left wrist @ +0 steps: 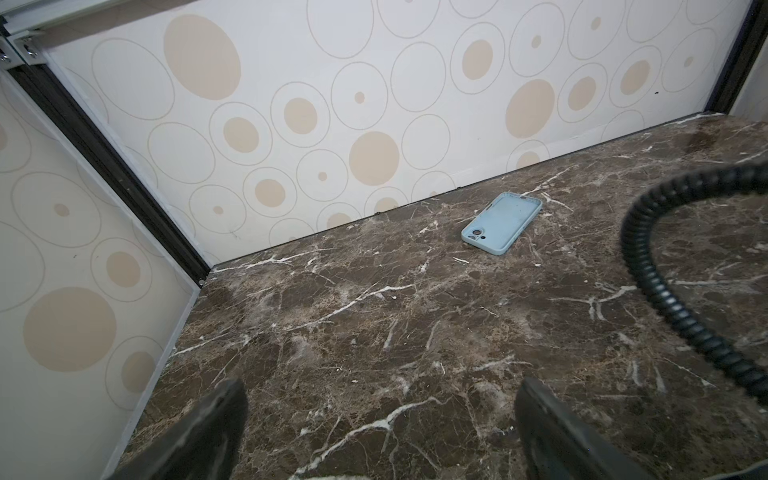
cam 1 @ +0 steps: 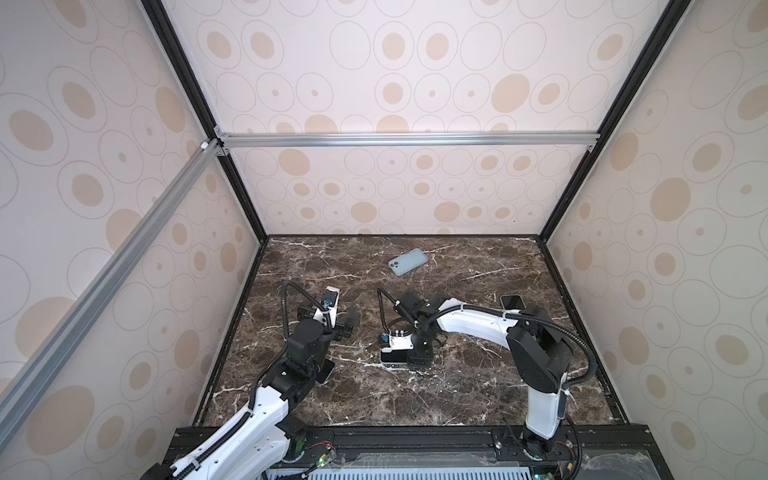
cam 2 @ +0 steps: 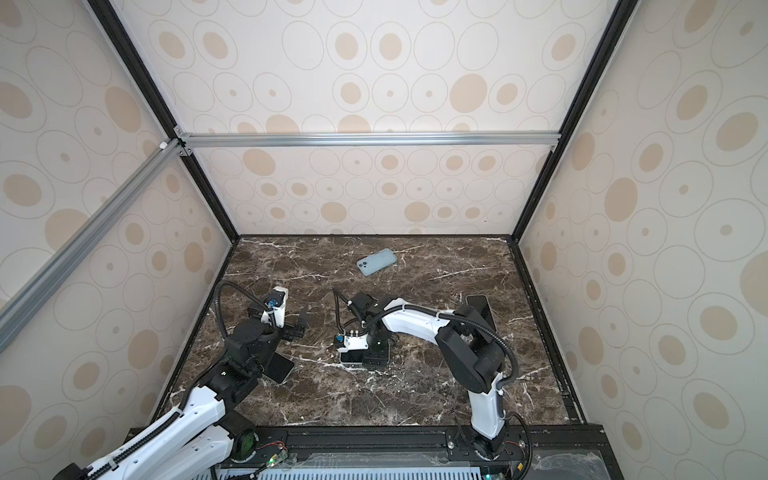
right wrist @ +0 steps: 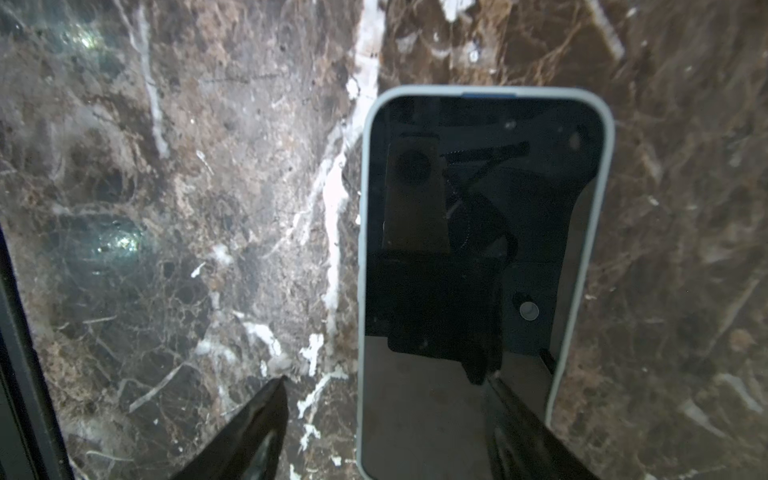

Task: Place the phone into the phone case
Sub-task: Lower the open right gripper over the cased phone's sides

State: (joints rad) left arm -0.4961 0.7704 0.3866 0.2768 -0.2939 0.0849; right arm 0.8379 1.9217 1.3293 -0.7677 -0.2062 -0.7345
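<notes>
Both my grippers stand open.
My left gripper (left wrist: 382,432) gapes wide, aimed forward; my right gripper (right wrist: 386,415) points straight down, jaws partly apart, right arm (cam 1: 469,322) stretched toward the middle.

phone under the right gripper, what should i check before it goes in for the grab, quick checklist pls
1. Right gripper open: ok.
2. Jaws either side of the phone: not ok, one finger is over the screen, the other out over the table.
3. Phone flat, screen up: ok.
4. Case free on the table, nothing on it: ok.
5. Case opening up: ok.
6. Left gripper open, empty: ok.
</notes>
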